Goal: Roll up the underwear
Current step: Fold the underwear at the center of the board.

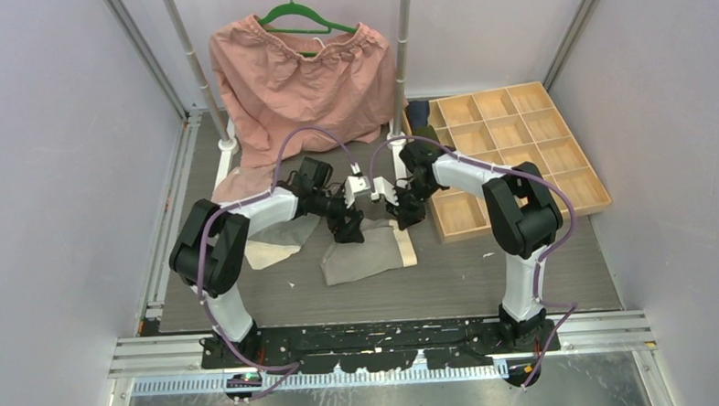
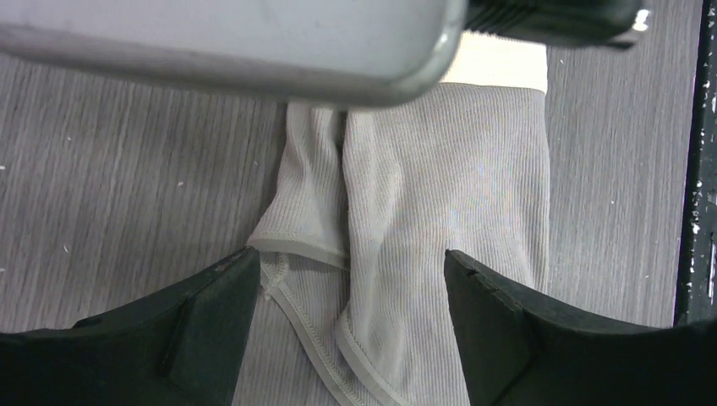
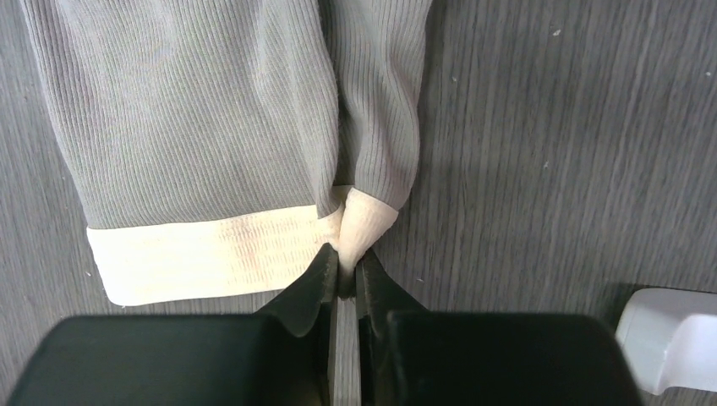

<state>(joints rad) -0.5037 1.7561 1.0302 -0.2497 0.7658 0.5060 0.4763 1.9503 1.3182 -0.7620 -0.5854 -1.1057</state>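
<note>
Left arm (image 1: 246,211): elbow bent up high, forearm reaching in toward middle, wrist tipped down. Left jaws wide apart, pointing down at table; black fingers (image 2: 199,338) one each side of big gap. Right arm (image 1: 483,175): elbow bent up, forearm reaching in from other side, wrist tipped down. Right jaws pressed close; fingertips (image 3: 313,283) pinch cream band of grey underwear (image 3: 211,110), right at tips. Two wrists near each other.

Grey underwear (image 1: 363,256) flat on table. Left gripper (image 1: 346,229) at its far-left edge, right gripper (image 1: 404,215) at its far-right corner. Grey cloth with cream band just left. Wooden tray (image 1: 575,186) right. Salmon garment (image 1: 305,86) beyond.
</note>
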